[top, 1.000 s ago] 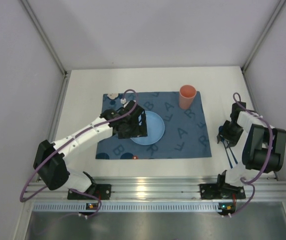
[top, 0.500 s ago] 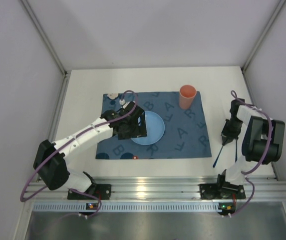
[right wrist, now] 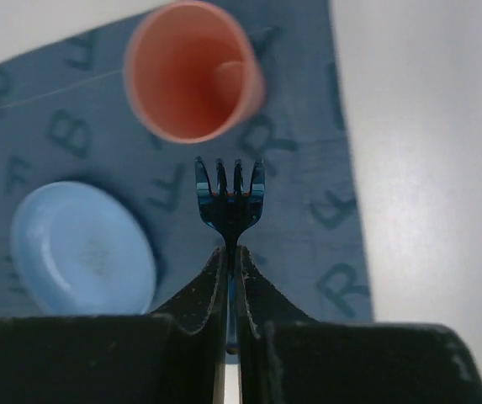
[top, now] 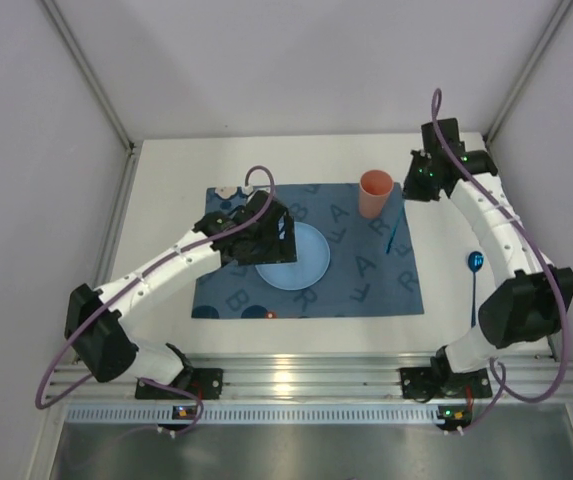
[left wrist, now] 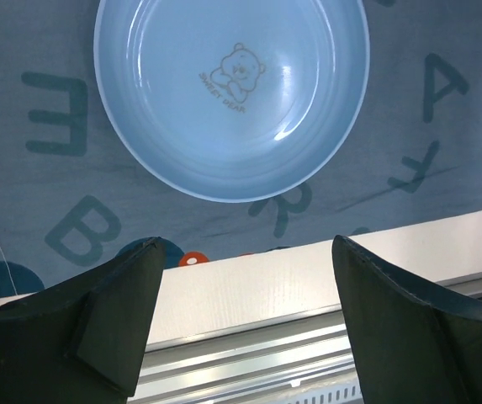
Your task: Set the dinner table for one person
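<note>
Tabletop: the plain white tabletop [top: 166, 200] fills the floor of a walled bay, running from the arm bases at the near edge to the back wall, and it carries every item in view.
Mat: a dark blue cloth mat [top: 366, 290] printed with letters lies flat at the centre of the tabletop, with white margin showing on all sides.
Plate: a pale blue plate [left wrist: 232, 93] with a small bear motif rests on the left half of the mat.
Cup: a salmon-coloured cup [top: 375, 193] stands upright at the far right corner of the mat, mouth up.
Fork: a dark blue fork [right wrist: 230, 198] hangs above the right part of the mat, just beside the cup, its tines pointing away from the wrist.
Spoon: a blue spoon [top: 477, 265] lies on bare tabletop to the right of the mat, clear of it, bowl toward the far side.
Right gripper: the right gripper [right wrist: 230, 252] is pinched tight on the fork's handle, the arm stretched to the far right of the tabletop.
Left gripper: the left gripper [left wrist: 245, 252] is spread wide with nothing between its fingers, poised over the near rim of the plate.
</note>
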Controlling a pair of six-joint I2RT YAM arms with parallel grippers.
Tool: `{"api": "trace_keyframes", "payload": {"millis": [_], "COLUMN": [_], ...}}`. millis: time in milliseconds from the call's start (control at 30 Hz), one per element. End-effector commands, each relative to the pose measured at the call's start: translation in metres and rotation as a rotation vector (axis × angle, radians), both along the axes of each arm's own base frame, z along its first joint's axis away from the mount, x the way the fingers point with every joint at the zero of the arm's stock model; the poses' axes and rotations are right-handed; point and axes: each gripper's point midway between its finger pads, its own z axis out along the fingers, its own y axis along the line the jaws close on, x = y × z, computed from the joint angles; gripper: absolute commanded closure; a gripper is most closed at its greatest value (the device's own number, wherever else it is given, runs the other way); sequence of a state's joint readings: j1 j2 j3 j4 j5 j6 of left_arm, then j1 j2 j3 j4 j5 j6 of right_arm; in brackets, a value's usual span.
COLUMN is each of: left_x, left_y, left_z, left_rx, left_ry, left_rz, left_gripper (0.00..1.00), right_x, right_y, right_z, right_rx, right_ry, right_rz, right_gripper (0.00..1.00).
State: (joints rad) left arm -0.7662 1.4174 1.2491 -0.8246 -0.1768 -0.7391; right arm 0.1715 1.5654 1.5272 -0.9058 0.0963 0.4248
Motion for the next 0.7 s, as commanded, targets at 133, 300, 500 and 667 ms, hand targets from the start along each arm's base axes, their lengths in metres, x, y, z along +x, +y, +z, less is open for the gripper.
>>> {"api": "trace_keyframes", "payload": {"millis": [133, 300, 500, 667], "left_x": [0.007, 0.007, 0.015, 0.024], "left_y": [-0.046, -0.077, -0.113, -0.127], "left_z": [0.080, 0.111, 0.114, 0.109], "left_rx": [-0.308, -0.438, -0.509, -0.522], "left_ry": [-0.251, -0.323, -0.307, -0.294], "left_rz": [-0.245, -0.384, -0.487, -0.506], "left_gripper": [0.15, 0.16, 0.17, 0.21], "right_x": [-0.019, -0.021, -0.034, -0.042], "right_y": [0.094, 0.129, 0.153, 0.162], "right_z": [0.094, 0.123, 0.134, 0.135], "right_rx": [0.349, 0.477, 0.569, 0.615], "right_ry": [-0.120, -0.128, -0.109, -0.090], "right_rz": [0.104, 0.169, 0.214, 0.238], "right_gripper": [1.00, 1.00, 1.00, 1.00]}}
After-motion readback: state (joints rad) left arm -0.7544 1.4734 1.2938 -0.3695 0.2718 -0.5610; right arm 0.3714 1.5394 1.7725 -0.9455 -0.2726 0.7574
